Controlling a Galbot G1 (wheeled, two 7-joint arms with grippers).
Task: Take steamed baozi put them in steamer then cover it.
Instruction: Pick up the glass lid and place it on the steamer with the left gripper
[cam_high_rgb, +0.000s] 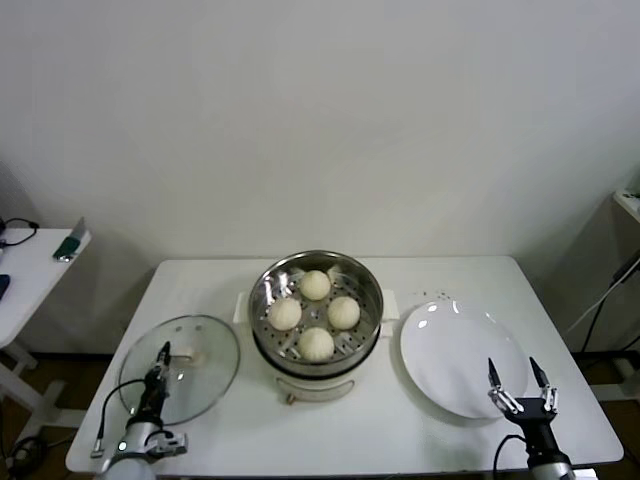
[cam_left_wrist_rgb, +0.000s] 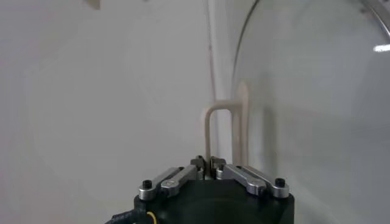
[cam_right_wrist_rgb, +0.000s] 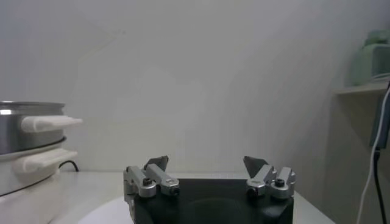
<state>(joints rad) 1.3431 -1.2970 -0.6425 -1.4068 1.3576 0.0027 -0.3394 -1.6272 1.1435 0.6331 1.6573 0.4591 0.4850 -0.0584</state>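
Note:
Four steamed baozi (cam_high_rgb: 316, 285) (cam_high_rgb: 285, 314) (cam_high_rgb: 343, 312) (cam_high_rgb: 316, 344) lie in the shiny steamer (cam_high_rgb: 368, 290) on its white cooker base at the table's centre. The glass cover (cam_high_rgb: 205, 385) is at the table's left, beside the steamer. My left gripper (cam_high_rgb: 163, 352) is at its near-left side. In the left wrist view this gripper (cam_left_wrist_rgb: 209, 163) is shut on the cover's cream handle (cam_left_wrist_rgb: 210, 128), with the glass (cam_left_wrist_rgb: 317, 122) beside it. My right gripper (cam_high_rgb: 520, 372) is open and empty over the near right edge of the plate; it also shows in the right wrist view (cam_right_wrist_rgb: 206, 163).
A flat white plate (cam_high_rgb: 450, 350) lies right of the steamer. The steamer's side handle (cam_right_wrist_rgb: 49, 123) shows in the right wrist view. A small side table (cam_high_rgb: 30, 260) stands far left. A shelf (cam_high_rgb: 628, 200) and cables are at the far right.

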